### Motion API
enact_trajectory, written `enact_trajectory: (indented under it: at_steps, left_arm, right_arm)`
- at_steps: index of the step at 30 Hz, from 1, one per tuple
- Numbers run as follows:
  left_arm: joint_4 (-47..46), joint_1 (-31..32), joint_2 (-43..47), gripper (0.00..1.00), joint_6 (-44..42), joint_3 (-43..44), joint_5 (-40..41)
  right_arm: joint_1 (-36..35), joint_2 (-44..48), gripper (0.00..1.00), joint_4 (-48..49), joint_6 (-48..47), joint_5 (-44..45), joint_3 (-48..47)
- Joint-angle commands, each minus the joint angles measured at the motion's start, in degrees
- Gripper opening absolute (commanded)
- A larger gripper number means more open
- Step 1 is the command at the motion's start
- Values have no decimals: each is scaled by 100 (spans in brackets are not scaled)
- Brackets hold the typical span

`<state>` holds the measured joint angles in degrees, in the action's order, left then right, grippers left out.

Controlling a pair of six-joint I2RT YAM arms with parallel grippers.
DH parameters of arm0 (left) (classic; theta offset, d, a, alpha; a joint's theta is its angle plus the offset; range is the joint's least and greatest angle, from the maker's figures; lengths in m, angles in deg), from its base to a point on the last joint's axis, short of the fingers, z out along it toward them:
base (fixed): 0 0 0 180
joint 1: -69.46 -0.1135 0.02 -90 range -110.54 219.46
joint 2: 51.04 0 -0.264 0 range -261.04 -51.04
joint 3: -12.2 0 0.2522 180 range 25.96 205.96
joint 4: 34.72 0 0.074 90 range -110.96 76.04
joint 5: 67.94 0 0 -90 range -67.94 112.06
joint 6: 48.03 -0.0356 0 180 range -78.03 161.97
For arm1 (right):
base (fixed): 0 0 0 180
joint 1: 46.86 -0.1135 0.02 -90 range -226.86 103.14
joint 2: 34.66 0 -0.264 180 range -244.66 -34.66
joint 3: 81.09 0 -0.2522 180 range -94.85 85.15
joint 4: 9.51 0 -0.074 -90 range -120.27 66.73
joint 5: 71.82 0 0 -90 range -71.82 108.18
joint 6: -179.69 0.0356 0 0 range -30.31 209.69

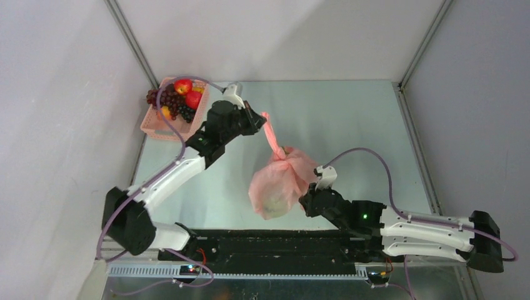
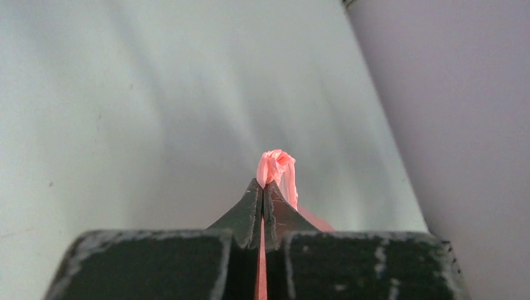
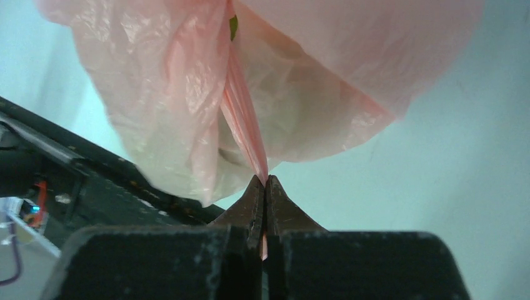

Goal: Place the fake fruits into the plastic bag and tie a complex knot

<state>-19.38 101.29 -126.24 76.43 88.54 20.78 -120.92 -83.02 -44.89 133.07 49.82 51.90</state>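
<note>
Plastic bag [image 1: 278, 184]: stretches over the table [image 1: 350, 125] between the arms, pinched by left gripper [image 2: 264, 185] clamped tight on a twisted handle [image 1: 272, 136] and right gripper [image 3: 267, 182] clamped tight on another strand [image 3: 247, 131] (both without a gap), risks tearing or slipping free if pulled too hard.

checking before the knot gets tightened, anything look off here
Pink basket at the far left holds red apples and grapes not yet bagged, while the left gripper and right gripper pinch strands of the plastic bag.
</note>
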Motion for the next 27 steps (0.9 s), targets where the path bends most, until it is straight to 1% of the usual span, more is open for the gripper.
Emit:
enact_trajectory:
  at_steps: [1,4,8,14,19,22,27]
  left_arm:
    - [-1464,-488,-469,0,-252,-71,361]
    - [-1546,-505,-801,0,-235,-158,454]
    - [-1452,-624,-1035,0,-219,-149,904]
    - [-1331,-746,-1003,0,-265,-27,1310]
    - [-1259,-756,-1186,0,-165,-79,1341]
    - [-1359,-764,-1293,0,-143,-341,1393]
    - [-1452,-754,-1261,0,-167,-513,1189]
  right_arm:
    - [160,-121,0,-27,571,-1206,1044]
    - [179,-346,0,184,766,-1280,1216]
    - [161,-485,0,21,929,-1318,1216]
    - [139,-161,0,-470,1158,-1235,1202]
    - [85,-145,0,-407,1398,-1285,1428]
    - [-60,-245,0,-415,1578,-1268,1460]
    - [-246,-231,0,-449,1584,-1179,1352]
